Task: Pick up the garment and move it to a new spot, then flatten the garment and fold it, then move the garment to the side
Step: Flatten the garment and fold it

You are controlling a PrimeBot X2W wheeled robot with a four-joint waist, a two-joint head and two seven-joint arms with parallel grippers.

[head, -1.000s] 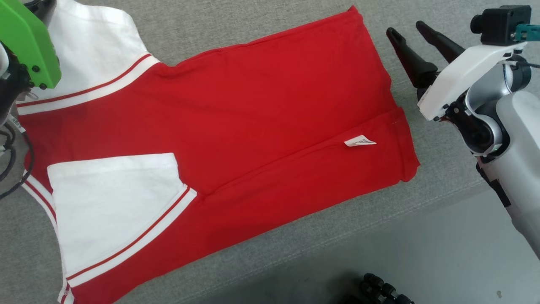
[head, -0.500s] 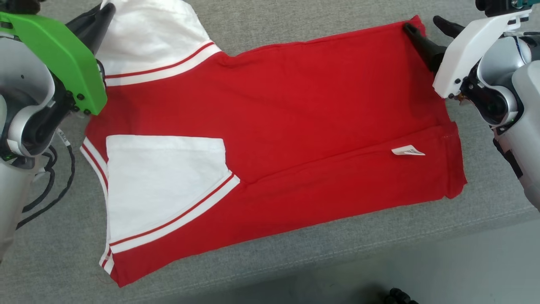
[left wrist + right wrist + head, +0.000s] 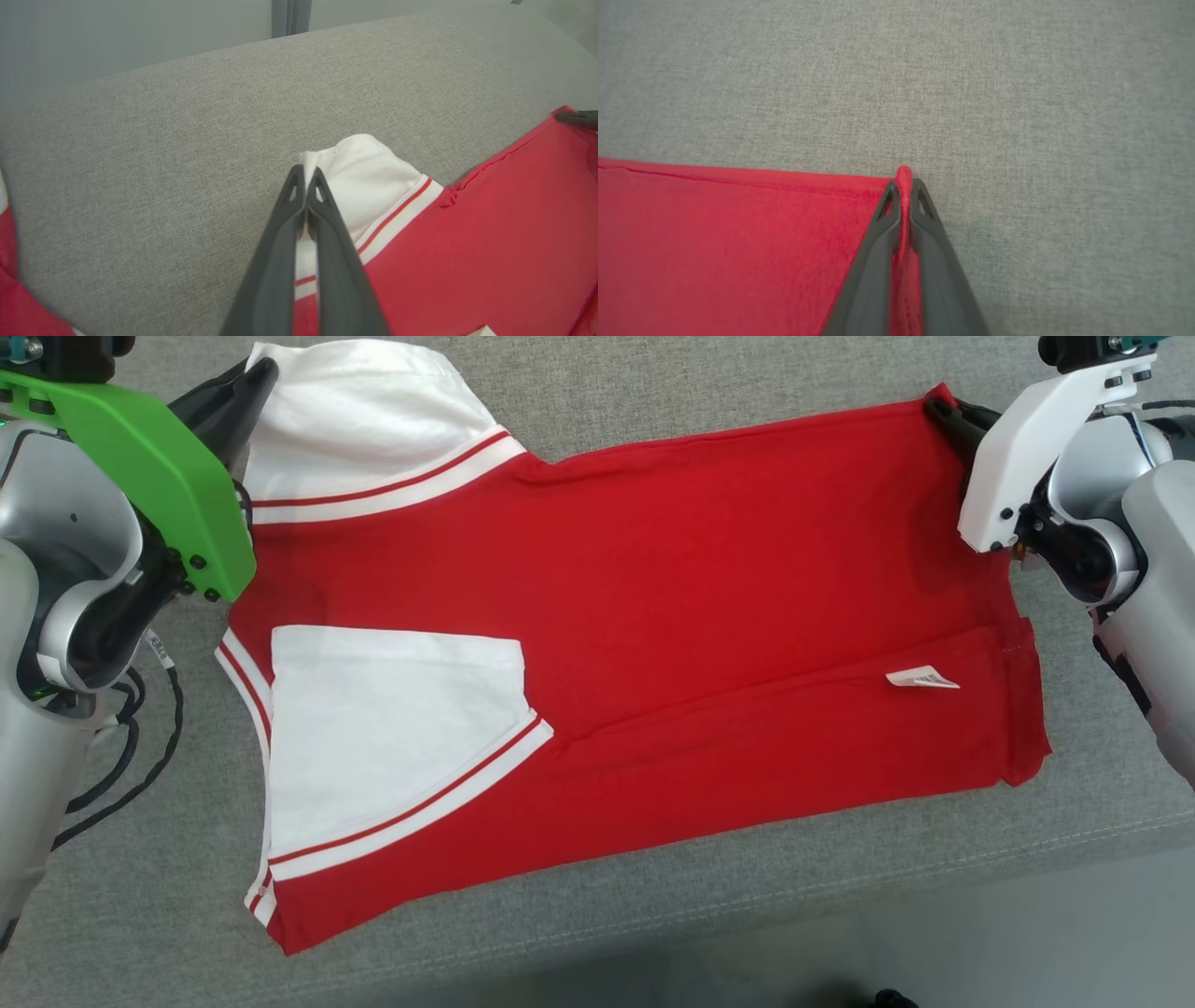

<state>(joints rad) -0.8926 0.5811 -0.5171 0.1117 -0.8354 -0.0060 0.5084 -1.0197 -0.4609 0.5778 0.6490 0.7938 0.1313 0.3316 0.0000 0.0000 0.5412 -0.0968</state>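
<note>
The left pincer (image 3: 306, 173) is closed on the white sleeve of the garment (image 3: 653, 597); the right pincer (image 3: 903, 185) pinches its red far corner. It lies spread on the grey upholstery (image 3: 140, 915).

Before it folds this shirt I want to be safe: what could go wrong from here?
1. The right gripper pinches only the red corner tip of the shirt, so it may slip out under pull.
2. The left gripper holds the white sleeve, not the body, so the fold may skew.
3. The near flap is only laid over and could fall open.
</note>
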